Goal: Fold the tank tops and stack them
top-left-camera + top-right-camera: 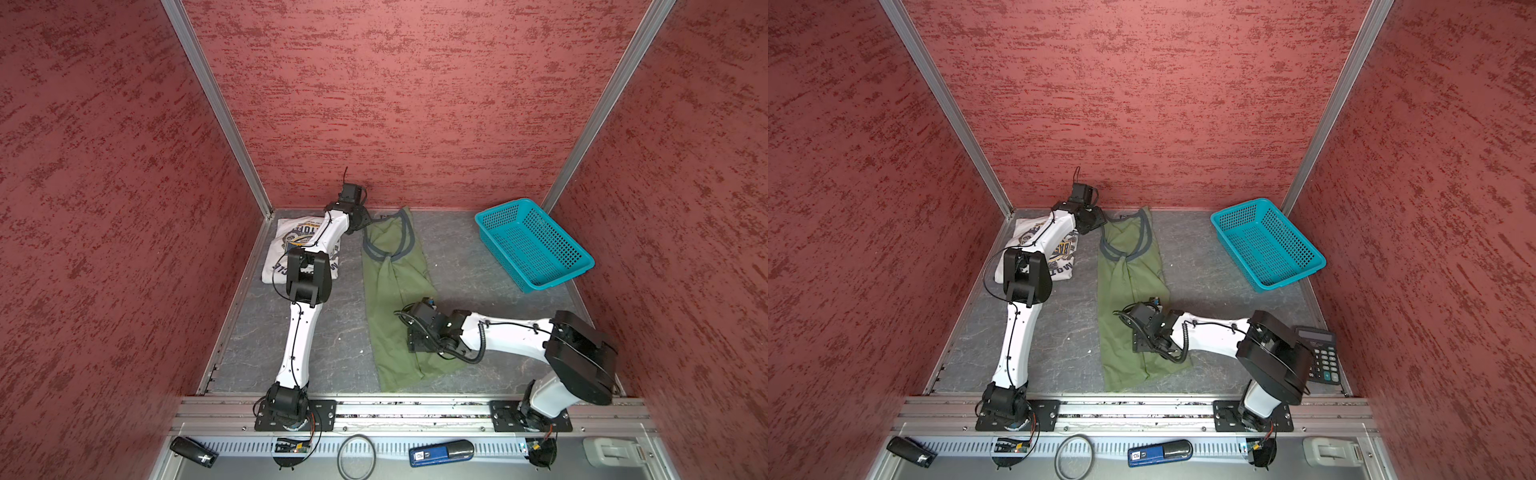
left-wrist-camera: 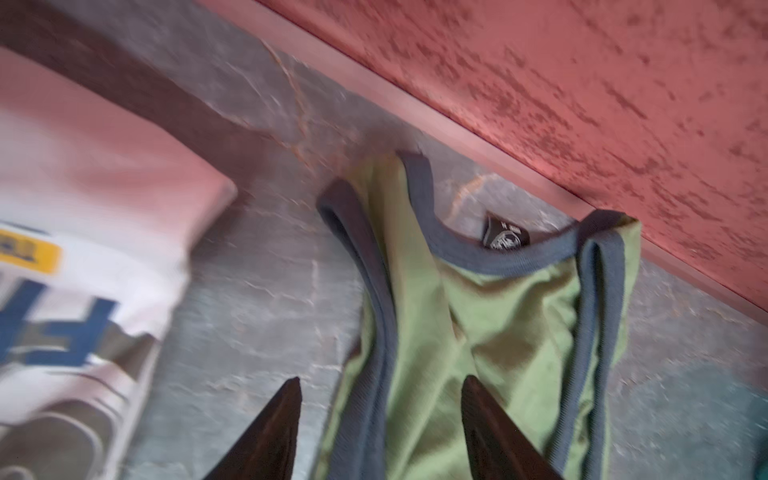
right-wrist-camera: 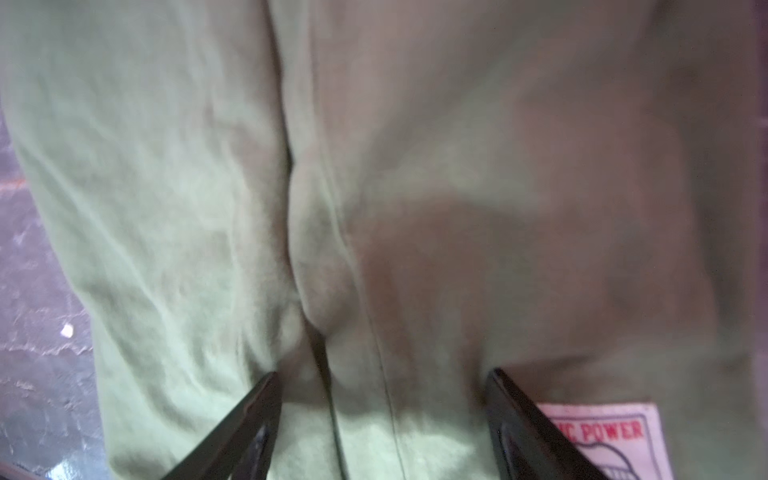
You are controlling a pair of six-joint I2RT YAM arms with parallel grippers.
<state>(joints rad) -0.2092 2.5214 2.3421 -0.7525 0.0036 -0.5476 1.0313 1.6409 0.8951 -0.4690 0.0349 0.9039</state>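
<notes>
Left wrist view shows the left gripper (image 2: 382,380) with its jaws spread apart, and the dark-edged strap of the green tank top (image 2: 478,324) lies on the grey table (image 2: 257,266) under the gap. The white tank top (image 2: 83,208) lies near it, not touching. Right wrist view shows the right gripper (image 3: 384,372) low over the green cloth, jaws wide apart, with a raised fold between them and nothing pinched. A pink label (image 3: 602,432) sits by one finger. In both top views the green top lies long in the middle of the table, neck at the far wall (image 1: 395,124). The white one is folded in the far left corner, partly under the left arm (image 1: 299,332). A teal basket (image 1: 536,245) sits at the far right
</notes>
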